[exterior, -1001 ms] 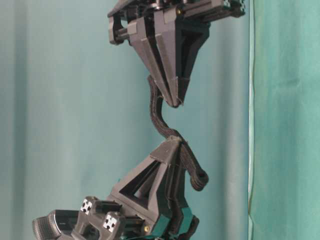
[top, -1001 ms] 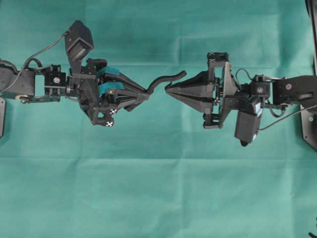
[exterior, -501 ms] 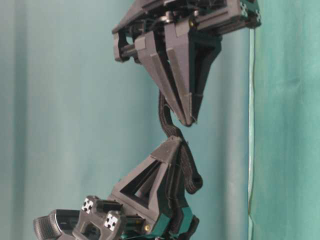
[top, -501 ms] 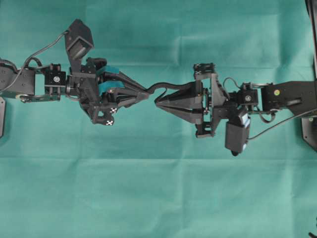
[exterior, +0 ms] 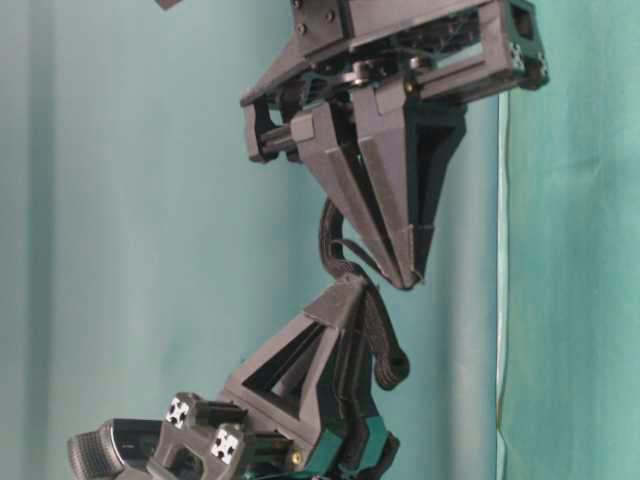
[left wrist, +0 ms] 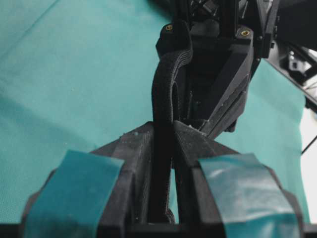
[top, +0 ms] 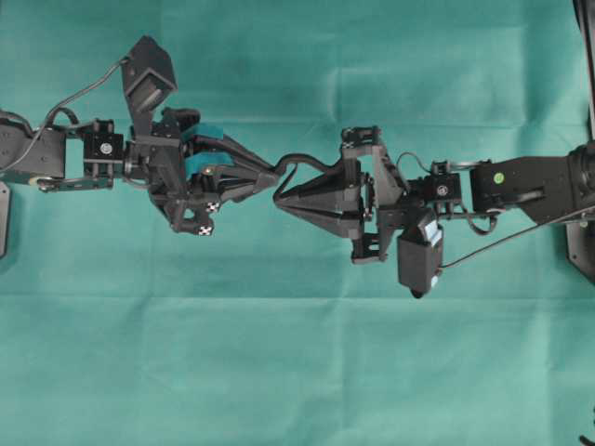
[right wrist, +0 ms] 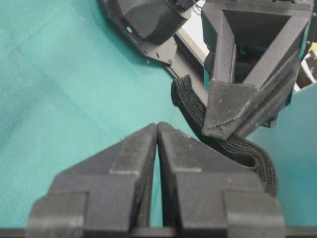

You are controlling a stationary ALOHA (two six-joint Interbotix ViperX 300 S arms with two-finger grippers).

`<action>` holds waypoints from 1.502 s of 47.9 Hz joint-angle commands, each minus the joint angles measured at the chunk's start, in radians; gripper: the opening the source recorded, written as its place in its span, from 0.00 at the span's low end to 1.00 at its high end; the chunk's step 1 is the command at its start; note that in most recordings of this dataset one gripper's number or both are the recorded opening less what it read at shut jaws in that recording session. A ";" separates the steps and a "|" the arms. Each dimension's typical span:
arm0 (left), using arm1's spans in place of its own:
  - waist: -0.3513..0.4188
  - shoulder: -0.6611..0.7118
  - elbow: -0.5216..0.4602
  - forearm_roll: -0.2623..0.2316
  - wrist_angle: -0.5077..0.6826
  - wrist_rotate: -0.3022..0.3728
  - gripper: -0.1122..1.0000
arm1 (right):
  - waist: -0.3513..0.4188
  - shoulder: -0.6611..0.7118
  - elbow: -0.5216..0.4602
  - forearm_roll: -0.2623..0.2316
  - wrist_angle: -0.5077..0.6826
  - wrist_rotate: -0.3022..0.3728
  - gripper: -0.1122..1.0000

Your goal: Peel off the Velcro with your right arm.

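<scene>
My left gripper with the teal pads is shut on the Velcro, a black strap standing edge-on between its fingers. The free part of the Velcro arches from the left gripper over the far side of the right arm's fingers. The right gripper is shut, its tips meeting on the end of a thin strip peeling off the Velcro, point to point beside the left tips. In the right wrist view the right gripper has only cloth ahead, and the Velcro curls off to its right under a left finger. From table level, the Velcro loops behind the right gripper.
Green cloth covers the whole table. Both arms hang above its middle strip, cables trailing to the left arm's base and the right arm's base. A dark edge runs along the far right.
The right arm has advanced left with its gripper still shut, until its tips sit beside the left tips. The strap's free end now bends against its fingers. The left arm has stayed put.
</scene>
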 commanded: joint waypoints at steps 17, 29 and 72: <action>0.009 -0.017 -0.014 -0.002 -0.014 0.002 0.19 | 0.043 0.028 -0.052 -0.005 0.055 0.000 0.02; 0.014 -0.015 -0.014 -0.002 -0.014 0.002 0.19 | 0.061 0.028 -0.052 -0.006 0.100 0.000 0.02; 0.020 -0.015 -0.018 -0.002 -0.014 0.002 0.19 | 0.106 0.063 -0.078 -0.046 0.161 0.000 0.02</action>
